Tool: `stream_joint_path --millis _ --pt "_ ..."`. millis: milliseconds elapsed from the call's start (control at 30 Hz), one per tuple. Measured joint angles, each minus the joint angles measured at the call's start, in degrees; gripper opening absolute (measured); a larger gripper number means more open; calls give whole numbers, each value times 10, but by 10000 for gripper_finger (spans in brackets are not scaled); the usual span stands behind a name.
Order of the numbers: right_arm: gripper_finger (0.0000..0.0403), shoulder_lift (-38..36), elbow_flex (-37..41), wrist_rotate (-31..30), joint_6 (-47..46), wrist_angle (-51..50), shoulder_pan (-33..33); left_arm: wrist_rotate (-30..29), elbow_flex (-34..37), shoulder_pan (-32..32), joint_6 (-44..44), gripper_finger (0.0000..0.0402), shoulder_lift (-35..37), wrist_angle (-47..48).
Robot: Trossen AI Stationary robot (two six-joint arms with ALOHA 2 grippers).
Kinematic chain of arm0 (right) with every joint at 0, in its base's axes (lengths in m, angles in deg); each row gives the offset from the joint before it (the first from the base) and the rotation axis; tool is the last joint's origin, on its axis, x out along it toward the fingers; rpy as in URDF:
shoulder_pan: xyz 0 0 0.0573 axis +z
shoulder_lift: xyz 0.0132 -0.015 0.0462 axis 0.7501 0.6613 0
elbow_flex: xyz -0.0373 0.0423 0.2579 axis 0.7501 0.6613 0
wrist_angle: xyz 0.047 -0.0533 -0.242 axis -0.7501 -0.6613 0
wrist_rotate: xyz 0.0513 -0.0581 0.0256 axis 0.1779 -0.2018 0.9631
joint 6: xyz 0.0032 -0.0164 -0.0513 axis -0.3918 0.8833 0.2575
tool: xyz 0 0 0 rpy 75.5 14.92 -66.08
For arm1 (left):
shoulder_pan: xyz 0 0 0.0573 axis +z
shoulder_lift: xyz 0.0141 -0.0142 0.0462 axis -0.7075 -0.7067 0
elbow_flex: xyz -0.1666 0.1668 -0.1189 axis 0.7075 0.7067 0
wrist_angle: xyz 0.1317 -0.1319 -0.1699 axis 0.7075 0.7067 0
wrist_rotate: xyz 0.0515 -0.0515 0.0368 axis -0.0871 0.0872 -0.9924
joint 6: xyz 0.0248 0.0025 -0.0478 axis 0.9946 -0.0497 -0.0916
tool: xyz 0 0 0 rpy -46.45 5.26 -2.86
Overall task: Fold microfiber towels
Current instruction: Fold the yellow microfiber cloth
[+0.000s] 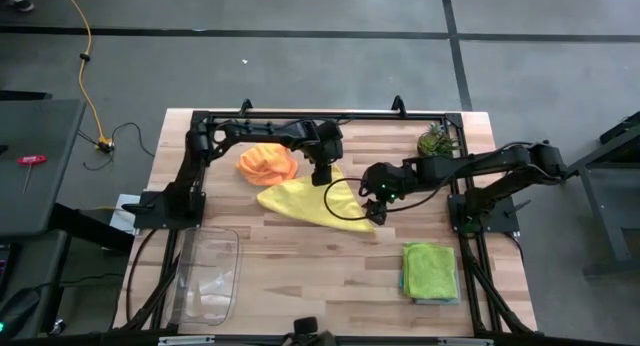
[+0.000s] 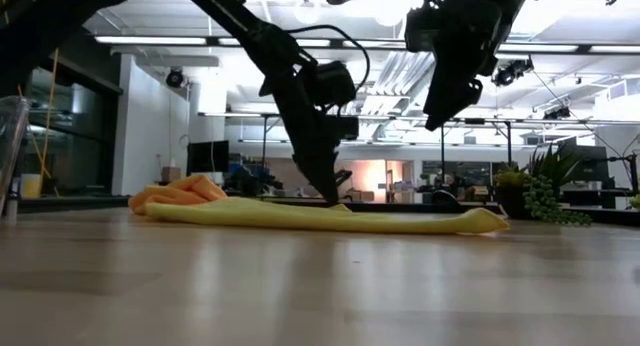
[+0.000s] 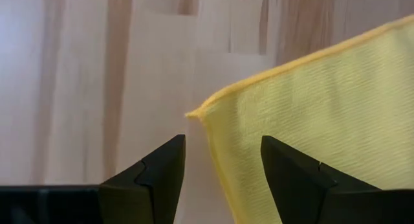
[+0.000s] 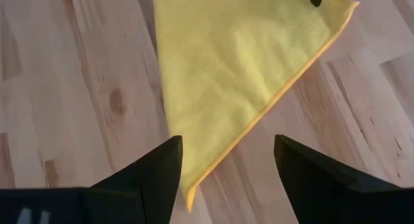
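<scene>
A yellow towel (image 1: 315, 201) lies flat in the table's middle, a crumpled orange towel (image 1: 268, 163) lying just beyond its far left side. My left gripper (image 3: 223, 169) is open and points down at the yellow towel's far corner (image 3: 197, 114); one finger stands over the cloth, the other over bare wood. In the low view its tips (image 2: 330, 196) reach down to the cloth. My right gripper (image 4: 226, 175) is open and raised (image 2: 445, 106) above the towel's near right corner (image 4: 191, 198), clear of it. My left gripper comes from above, slanting down, at the yellow towel's far corner (image 3: 213, 120). Its open fingers straddle the corner's hem. Whether the fingertips touch the cloth, I cannot tell.
A folded lime green towel (image 1: 431, 271) tops a small stack at the front right, a teal edge (image 1: 404, 282) showing under it. A clear plastic tray (image 1: 208, 276) sits front left. A spiky green plant (image 1: 435, 141) stands at the back right.
</scene>
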Motion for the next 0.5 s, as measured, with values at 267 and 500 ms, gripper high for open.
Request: stream_joint_path --millis 267,500 --pt "236 0 0 0 -14 0 0 -9 0 1 42 126 0 7" --pt "236 0 0 -29 -21 1 0 -29 0 1 66 14 0 50"
